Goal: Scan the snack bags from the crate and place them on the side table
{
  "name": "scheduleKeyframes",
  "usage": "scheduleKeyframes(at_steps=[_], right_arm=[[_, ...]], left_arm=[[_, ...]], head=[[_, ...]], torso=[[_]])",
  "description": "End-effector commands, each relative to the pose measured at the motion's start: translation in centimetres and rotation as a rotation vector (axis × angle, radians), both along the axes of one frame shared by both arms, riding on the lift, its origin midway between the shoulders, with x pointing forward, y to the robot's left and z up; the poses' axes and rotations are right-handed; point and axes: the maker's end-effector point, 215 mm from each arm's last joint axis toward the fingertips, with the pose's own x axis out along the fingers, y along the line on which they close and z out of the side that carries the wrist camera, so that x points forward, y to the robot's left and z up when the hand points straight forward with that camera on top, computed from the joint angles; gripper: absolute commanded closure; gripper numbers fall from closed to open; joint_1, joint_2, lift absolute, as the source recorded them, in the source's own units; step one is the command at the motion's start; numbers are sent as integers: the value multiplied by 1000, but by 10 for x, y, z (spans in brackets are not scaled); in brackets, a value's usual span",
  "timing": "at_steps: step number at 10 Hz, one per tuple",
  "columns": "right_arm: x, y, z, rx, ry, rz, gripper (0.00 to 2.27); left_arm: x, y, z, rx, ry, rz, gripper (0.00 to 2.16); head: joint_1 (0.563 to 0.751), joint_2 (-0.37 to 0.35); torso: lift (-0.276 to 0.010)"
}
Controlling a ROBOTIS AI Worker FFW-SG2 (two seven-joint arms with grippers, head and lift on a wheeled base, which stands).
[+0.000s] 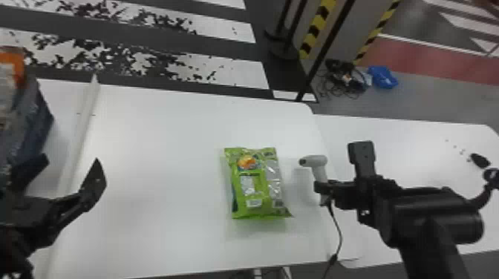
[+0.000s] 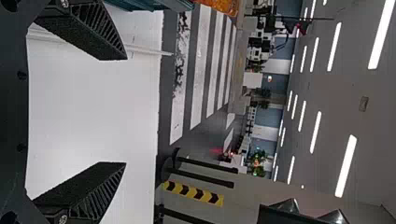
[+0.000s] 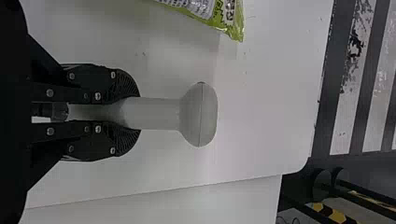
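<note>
White worktable (image 1: 159, 148) supports one green snack bag (image 1: 258, 185), lying flat; its transfer to the adjoining side table (image 1: 404, 156) remains. Left gripper (image 2: 125, 111): fingers spread, empty; right gripper (image 3: 139, 113): fingers clamped on the handheld scanner (image 3: 198, 114). Unloading of this bag appears complete; scanning is judged the step in hand.

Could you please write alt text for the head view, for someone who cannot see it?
The right end effector grips a pale handheld scanner, right of a green snack bag lying on a white table. The left end effector is open near the crate at far left.
</note>
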Motion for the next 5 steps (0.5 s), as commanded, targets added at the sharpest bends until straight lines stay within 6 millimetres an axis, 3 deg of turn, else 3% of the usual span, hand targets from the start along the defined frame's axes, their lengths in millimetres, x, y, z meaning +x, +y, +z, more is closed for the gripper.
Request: scheduleKeyframes(at_steps=[1, 5], right_arm=[[-12, 5, 18, 6, -18, 4, 2253], [-75, 42, 52, 19, 22, 30, 2253]], left_arm=[[0, 0, 0, -1, 0, 1, 63], [0, -2, -2, -3, 3, 0, 63]], head=[[695, -302], [695, -294]], torso=[[-81], [-81]])
